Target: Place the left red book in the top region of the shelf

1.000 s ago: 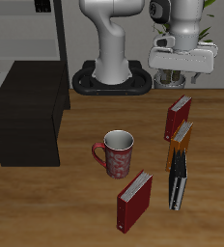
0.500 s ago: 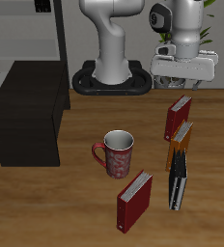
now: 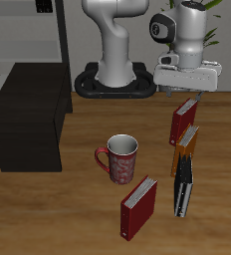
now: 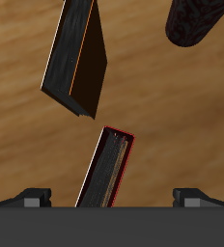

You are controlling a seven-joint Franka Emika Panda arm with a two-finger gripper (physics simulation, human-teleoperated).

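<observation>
Two red books on the counter (image 3: 78,204): the left red book (image 3: 183,122) upright, farthest back in a row with an orange book (image 3: 188,142) and a black book (image 3: 182,187). Pincer (image 3: 190,88) open, hovering just above it, not touching. The shelf (image 3: 26,127) well apart.

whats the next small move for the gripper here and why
Probably a straight descent. The gripper hangs open above the left red book, which stands upright on the table. In the wrist view the book's top edge lies between the two fingertips with nothing clamped yet, so lowering until the fingers straddle it should come before closing. The shelf comes later.
</observation>
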